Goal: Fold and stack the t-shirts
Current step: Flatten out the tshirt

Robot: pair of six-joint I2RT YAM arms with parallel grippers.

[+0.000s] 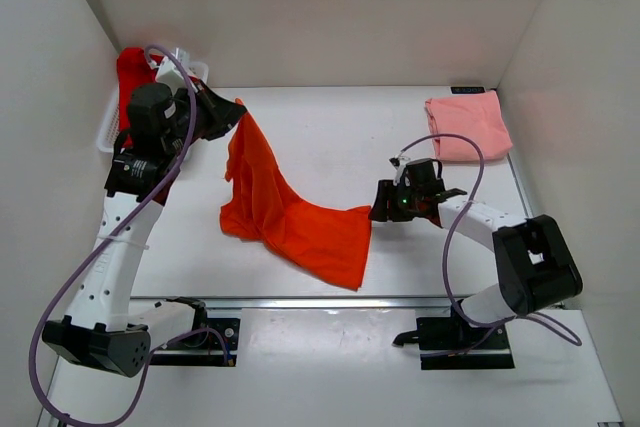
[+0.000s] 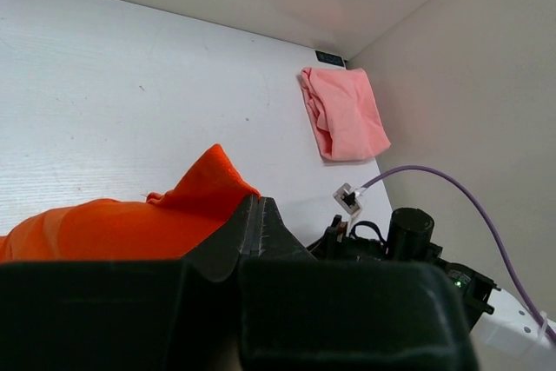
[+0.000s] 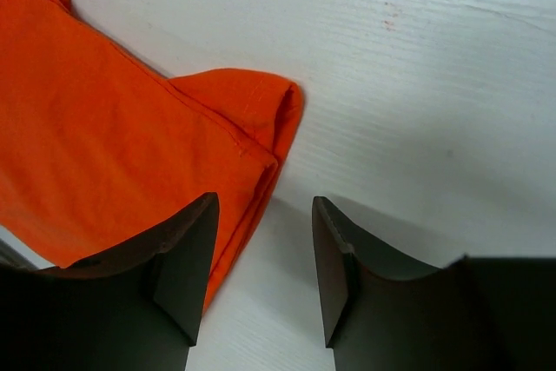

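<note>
At the far left of the white table [image 1: 330,137], the left gripper [image 1: 232,115] is raised above the surface with its jaws pressed fully together on a pinch of the orange t-shirt [image 1: 300,227]. The left wrist view shows the two jaws meeting in a tight line, with orange cloth bunched just behind them. From that held point the shirt hangs down and trails toward the near right. Its lower part lies spread on the table around the middle, and one end reaches close to the right arm.

The right gripper [image 1: 377,203] sits low at that right-hand end of the orange shirt. Its jaws are partly apart and have hold of nothing. In the right wrist view one finger [image 3: 187,258] is above the hemmed edge of the cloth and the other finger [image 3: 334,258] is above bare table. The folded corner of the shirt lies just beyond the gap between them.

A pink t-shirt [image 1: 467,127] lies folded in the far right corner of the table, well apart from both grippers. A red t-shirt [image 1: 130,72] is heaped in a white slotted basket [image 1: 103,135] at the far left edge, partly hidden behind the left arm.
</note>
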